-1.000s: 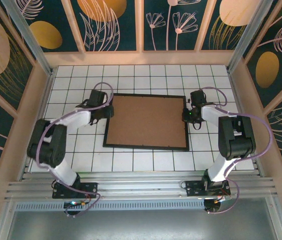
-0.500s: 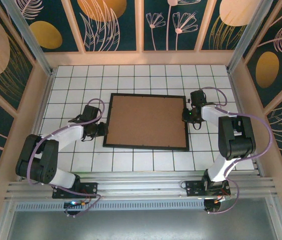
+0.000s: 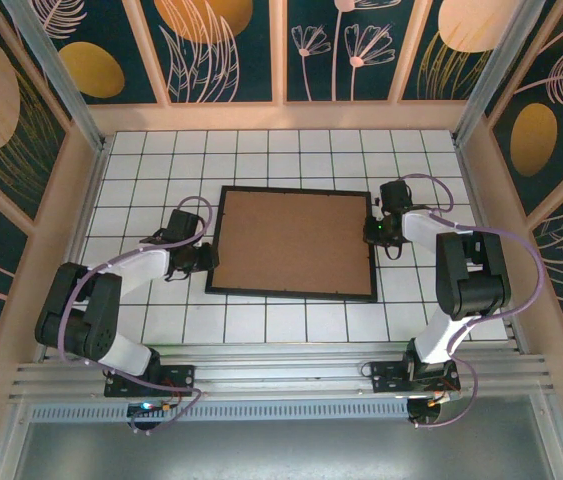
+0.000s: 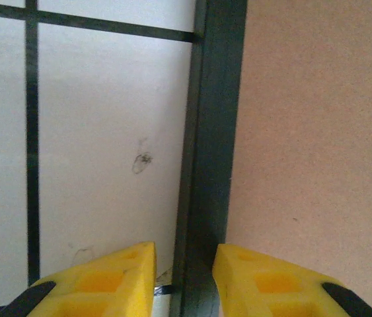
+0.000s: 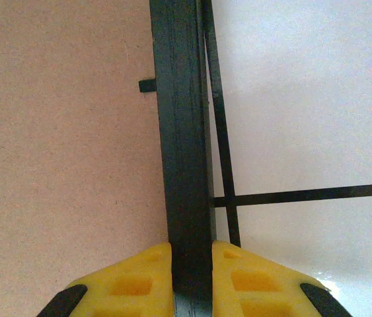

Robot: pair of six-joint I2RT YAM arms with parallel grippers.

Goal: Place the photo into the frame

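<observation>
The frame (image 3: 291, 296) lies flat in the middle of the tiled table with a plain brown backing board (image 3: 293, 241) facing up. The photo is hidden. My left gripper (image 3: 205, 260) sits at the frame's left rim, near its front corner. In the left wrist view the left gripper (image 4: 184, 254) straddles the black rim (image 4: 215, 99): the right finger touches it, and the left finger stands a small gap off. My right gripper (image 3: 373, 232) is at the right rim. In the right wrist view the right gripper (image 5: 191, 254) has both yellow fingers pressed on the rim (image 5: 179, 99).
White tiles with dark grout lines (image 3: 161, 170) surround the frame on all sides. Wooden walls (image 3: 281, 115) with patterned panels enclose the table at the back and both sides. A small black tab (image 5: 146, 86) sticks out from the rim over the board.
My left gripper slid along the left rim toward the front corner and its jaws narrowed around the rim. The right arm and the frame have not moved.
</observation>
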